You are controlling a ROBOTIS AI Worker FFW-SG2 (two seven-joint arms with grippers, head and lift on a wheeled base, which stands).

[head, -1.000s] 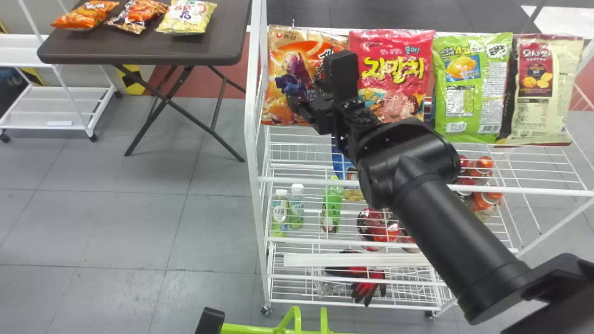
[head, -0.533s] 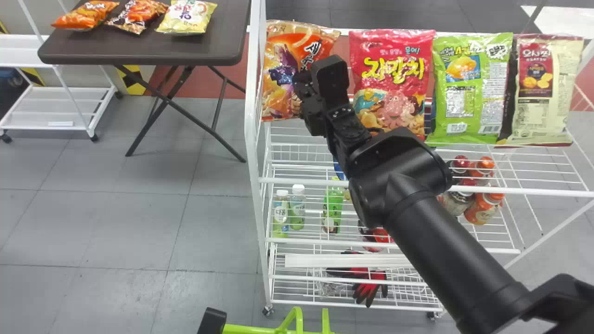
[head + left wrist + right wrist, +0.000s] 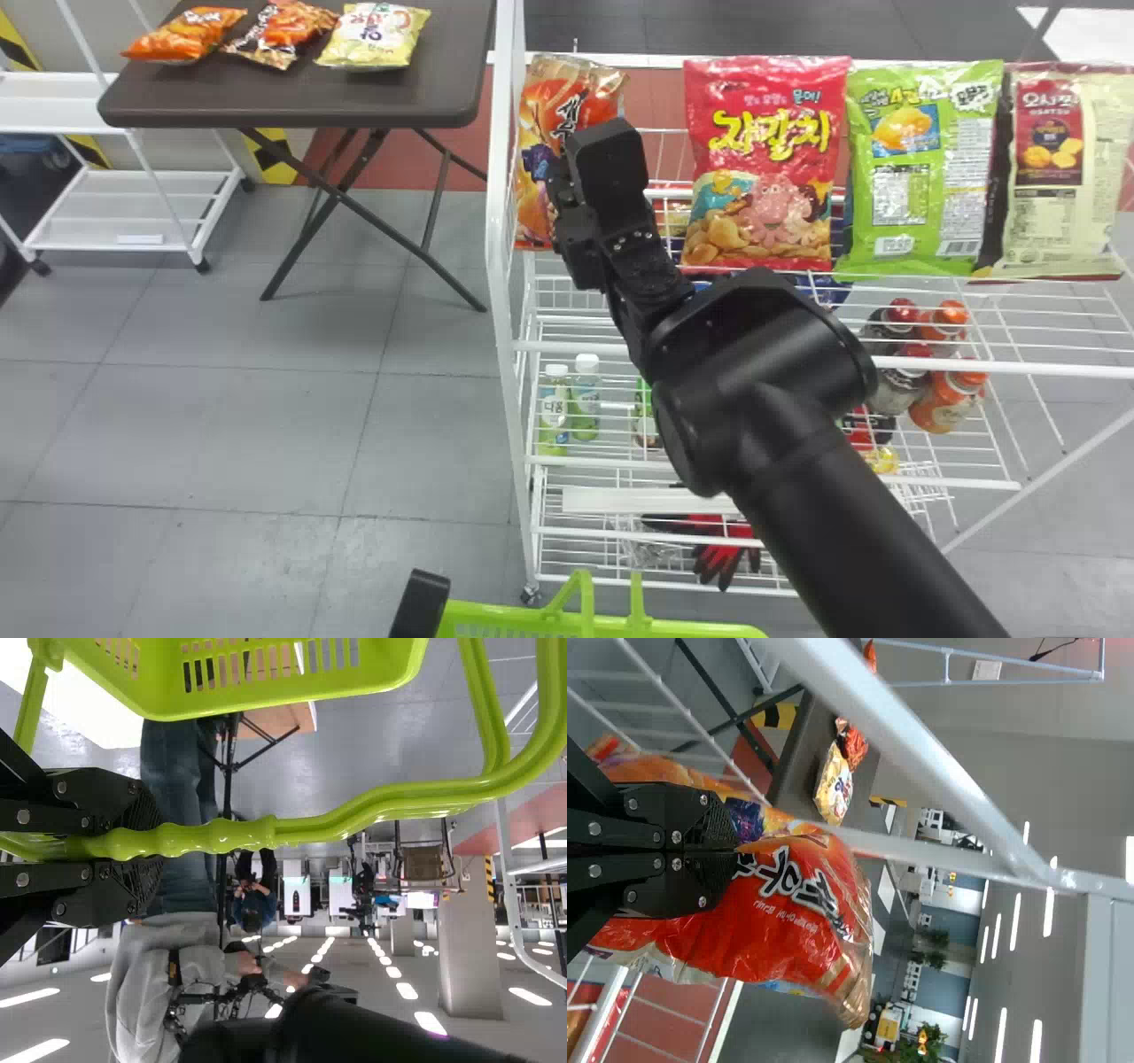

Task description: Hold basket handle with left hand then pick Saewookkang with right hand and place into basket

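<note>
**Saewookkang [image 3: 780, 930] in the claw, the carry to the basket [image 3: 709, 629] ahead**

Nearest is the basket, at the near edge of the head view, which cuts off most of it; how much room it has inside cannot be told. The left claw [image 3: 146, 843] is closed round its handle [image 3: 328, 827], so the holding half of the job looks done.

Farther in, the right arm [image 3: 797, 443] reaches across the rack [image 3: 1045, 363] to its left end. The right claw [image 3: 735, 850] is drawn narrow, with the face of the Saewookkang creased between its fingertips. The step in hand is, by my reading, lifting it out. The Saewookkang is upright at the rack's far left, just beside the end post [image 3: 501, 177] and apart from the red packet [image 3: 771, 151]. The right arm hides part of it in the head view, and whether its bottom is free of the wires is hard to make out.

Next, the claw should raise it clear of the rack's bars, keep it off the post, then bring it near and lower it over the basket. A thin pinch on slippery film could slide, so a slow swing seems wise.

Farthest, on the left, small packets [image 3: 372, 35] lie on a table [image 3: 292, 106] and need no handling.
</note>
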